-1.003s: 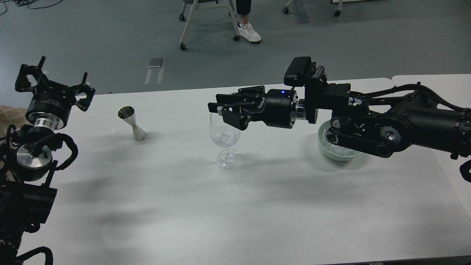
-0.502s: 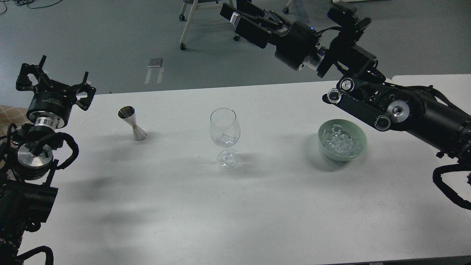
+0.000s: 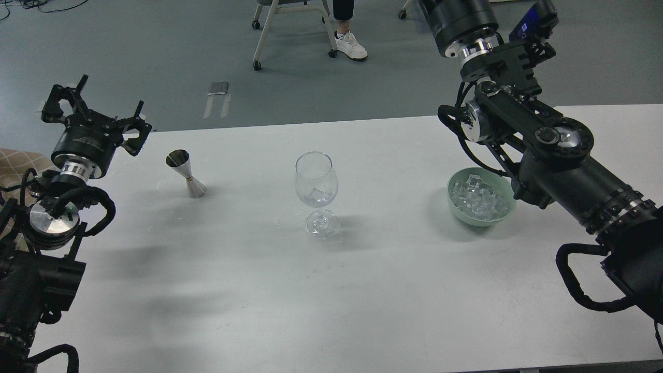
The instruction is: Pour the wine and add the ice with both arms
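Left gripper (image 3: pixel 96 111): black, clawed, at the far end of the left arm (image 3: pixel 54 217). It hangs above the table's far left corner with its fingers spread wide and nothing between them.

Right gripper: its fingers run out past the top edge of the view, so whether they are spread or pressed together cannot be told. Only the wrist and joints of the right arm (image 3: pixel 549 155) show, rising steeply from the right side of the table (image 3: pixel 331 300).

Jigger (image 3: pixel 185 173): silver, double-coned, standing upright on the table. It is near the left gripper, to that gripper's right and a little nearer the robot, apart from the fingers.

Wine glass (image 3: pixel 316 194): clear, stemmed, upright near the table's middle. It stands well apart from the left gripper, to the right of the jigger, and well apart from the right arm's wrist.

Ice cube in glass (image 3: pixel 317 195): clear pieces sitting in the lower part of the bowl of the glass. Whether liquid lies with them cannot be told.

Bowl (image 3: pixel 505 210): pale green and round, just beside and below the right arm's elbow joint.

Ice (image 3: pixel 479 199): a pile of small clear cubes filling the bowl, below the right wrist and far from the left gripper.

Chair legs (image 3: pixel 290 26) and a white shoe (image 3: pixel 351 45): on the grey floor beyond the table.
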